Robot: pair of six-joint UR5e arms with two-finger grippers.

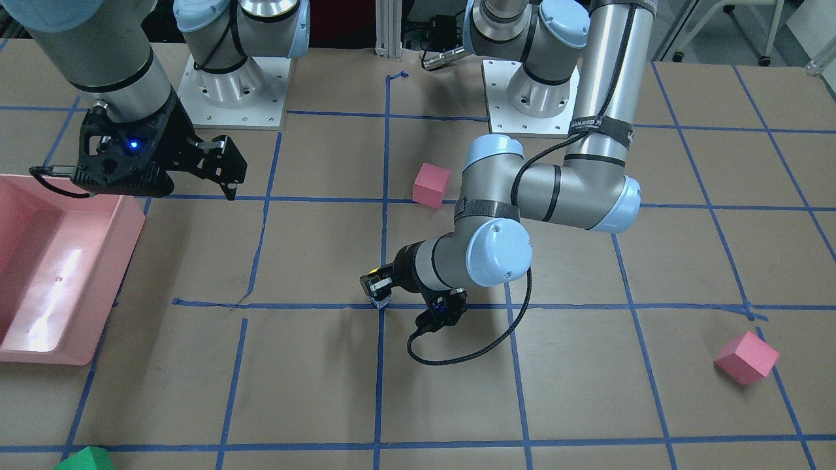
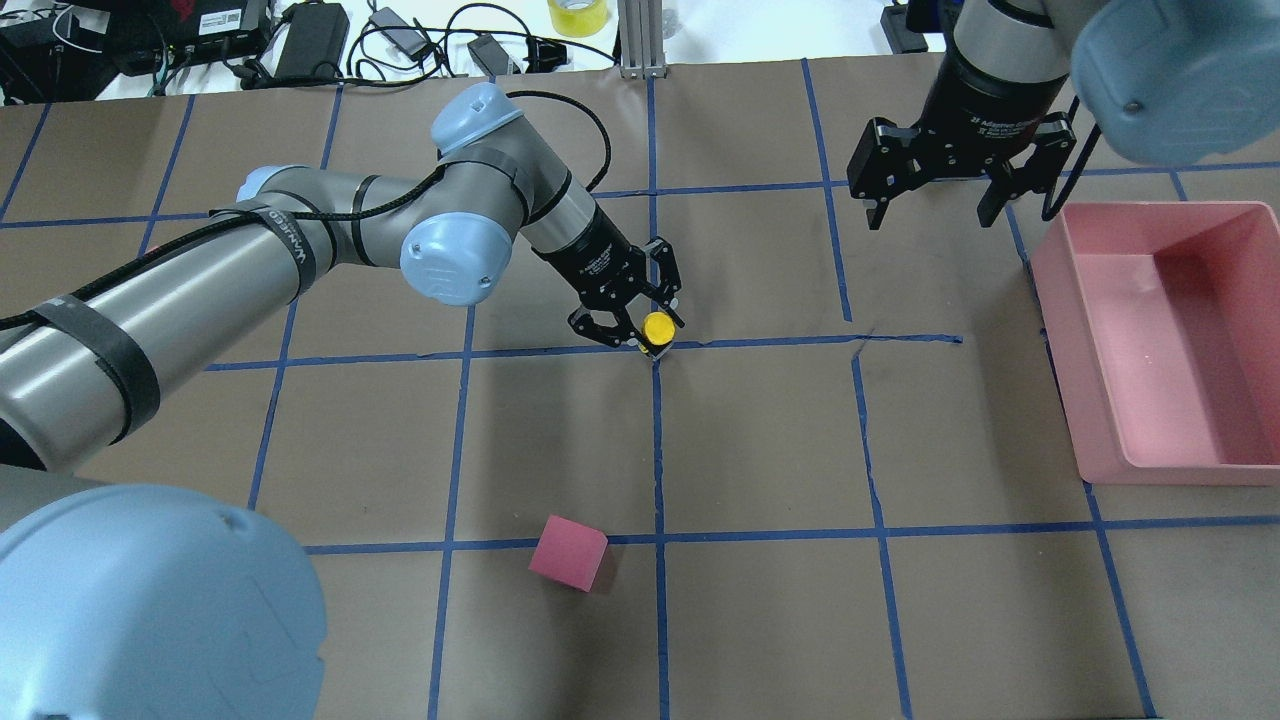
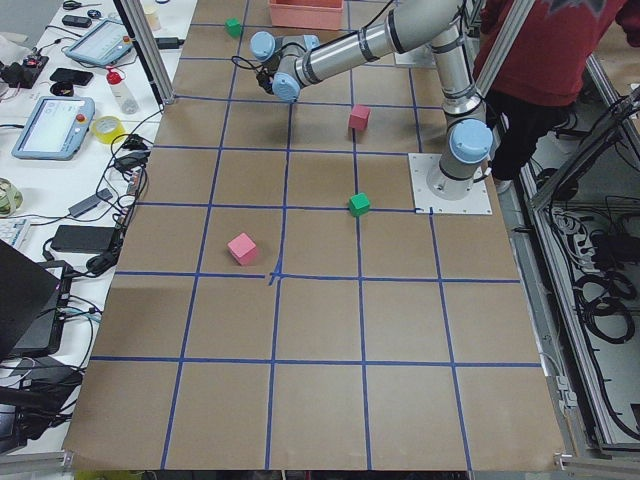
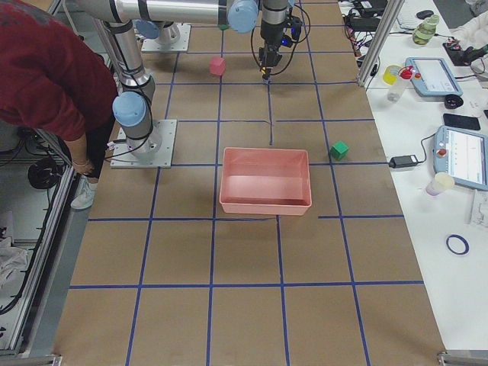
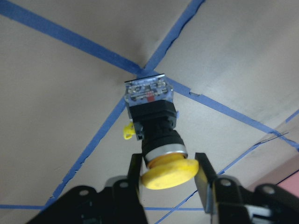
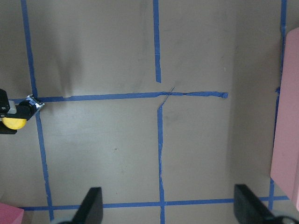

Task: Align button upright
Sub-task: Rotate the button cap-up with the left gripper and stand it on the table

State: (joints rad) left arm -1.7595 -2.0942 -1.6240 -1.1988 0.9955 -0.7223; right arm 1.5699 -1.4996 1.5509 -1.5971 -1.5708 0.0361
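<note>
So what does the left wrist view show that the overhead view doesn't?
Only the left wrist view: the button's silvery base at a tape crossing, and a small yellow tab on its side. Only the overhead: the open right gripper, the pink bin and a pink cube. Both: the yellow cap held in the left gripper.

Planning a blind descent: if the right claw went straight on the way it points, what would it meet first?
The right claw would probably meet the bare table near a blue tape line; nothing stands between, and the pink bin sits aside.
</note>
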